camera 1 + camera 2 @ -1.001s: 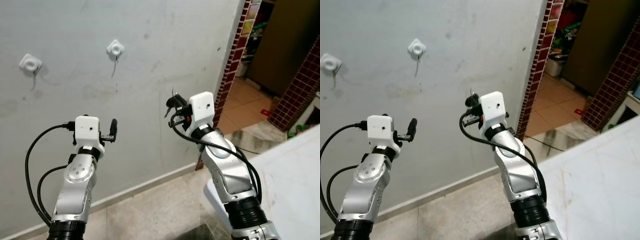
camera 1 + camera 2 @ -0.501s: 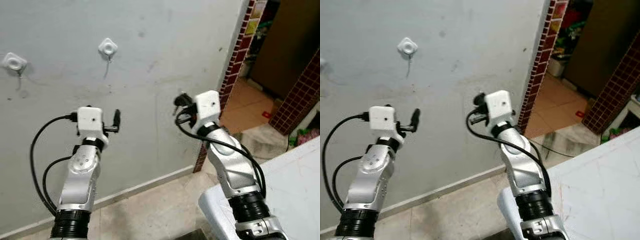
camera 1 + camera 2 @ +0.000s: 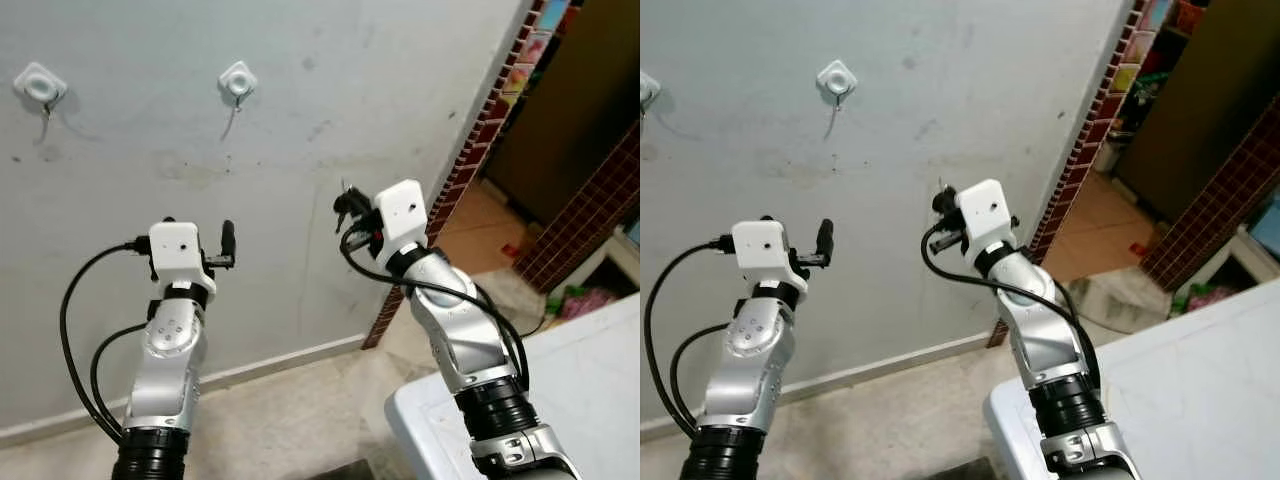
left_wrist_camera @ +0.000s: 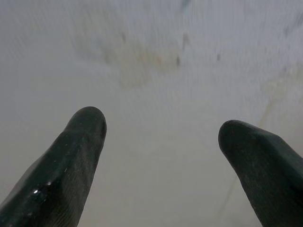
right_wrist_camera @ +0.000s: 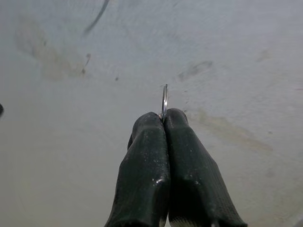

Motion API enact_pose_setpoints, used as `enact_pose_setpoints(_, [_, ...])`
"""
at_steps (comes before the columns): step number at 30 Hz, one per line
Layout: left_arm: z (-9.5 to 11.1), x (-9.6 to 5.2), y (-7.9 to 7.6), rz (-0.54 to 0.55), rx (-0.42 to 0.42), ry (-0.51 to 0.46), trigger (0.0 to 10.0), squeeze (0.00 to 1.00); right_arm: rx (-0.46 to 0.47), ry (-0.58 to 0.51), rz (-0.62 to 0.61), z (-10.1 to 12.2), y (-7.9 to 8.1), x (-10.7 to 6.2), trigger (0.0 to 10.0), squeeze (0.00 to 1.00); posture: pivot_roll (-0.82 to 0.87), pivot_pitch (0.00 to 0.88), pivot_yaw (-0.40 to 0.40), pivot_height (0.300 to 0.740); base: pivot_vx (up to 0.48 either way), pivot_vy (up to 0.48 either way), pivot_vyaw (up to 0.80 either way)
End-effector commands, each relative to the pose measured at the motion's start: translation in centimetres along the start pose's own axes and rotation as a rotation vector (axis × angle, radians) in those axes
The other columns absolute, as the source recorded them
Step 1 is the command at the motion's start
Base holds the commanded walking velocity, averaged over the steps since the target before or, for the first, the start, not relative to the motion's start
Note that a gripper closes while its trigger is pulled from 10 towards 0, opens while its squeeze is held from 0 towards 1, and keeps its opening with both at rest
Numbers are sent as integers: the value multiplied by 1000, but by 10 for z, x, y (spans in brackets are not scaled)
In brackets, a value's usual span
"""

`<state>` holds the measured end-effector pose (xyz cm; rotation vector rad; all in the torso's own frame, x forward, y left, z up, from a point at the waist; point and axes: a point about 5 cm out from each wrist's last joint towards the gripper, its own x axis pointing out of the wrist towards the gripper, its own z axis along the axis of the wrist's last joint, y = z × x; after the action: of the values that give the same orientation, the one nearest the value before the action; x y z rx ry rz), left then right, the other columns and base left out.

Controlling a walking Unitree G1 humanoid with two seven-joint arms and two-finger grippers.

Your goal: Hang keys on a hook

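Your right gripper (image 5: 162, 118) is pinched tight on the key ring (image 5: 164, 100), raised before the grey wall (image 3: 400, 90), below and right of the nearer hook (image 3: 237, 80). Your left gripper (image 4: 161, 137) is spread wide, holding nothing.

— What holds the hooks?
— A grey stained wall (image 3: 330, 90); two white hooks (image 3: 238, 79) sit on it, above and ahead of both sets of jaws.
— And below?
— Tiled floor (image 3: 290, 420).
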<state>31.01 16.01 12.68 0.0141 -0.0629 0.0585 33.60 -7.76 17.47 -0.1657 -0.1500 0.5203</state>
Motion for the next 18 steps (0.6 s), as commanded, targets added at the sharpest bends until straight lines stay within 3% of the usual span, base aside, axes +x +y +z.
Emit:
enact_pose_setpoints(1, [-2, -1, -8, -31, 14, 1, 10000, 0, -13, 16, -5, -4, -4, -1, 10000, 0, 153, 0, -198, 740, 0, 0, 0])
enact_pose_setpoints(4, [-8, -1, -22, -129, 71, 24, 10000, 0, -25, 56, -37, -14, -9, 2, 10000, 0, 157, 0, -187, 740, 0, 0, 0])
enact_pose_setpoints(10, [-12, -2, -26, -190, 83, 50, 10000, 0, -3, 72, -100, -23, -13, 0, 10000, 0, 110, 0, -66, 740, 0, 0, 0])
enact_pose_setpoints(12, [-15, -4, -30, -223, 80, 72, 10000, 0, 27, 79, -154, -27, -19, -6, 10000, 0, 84, 0, -16, 740, 0, 0, 0])
enact_pose_setpoints(18, [-23, -8, -35, -276, 108, 80, 10000, 0, 35, 101, -215, -36, -28, -21, 10000, 0, 50, 0, 5, 740, 0, 0, 0])
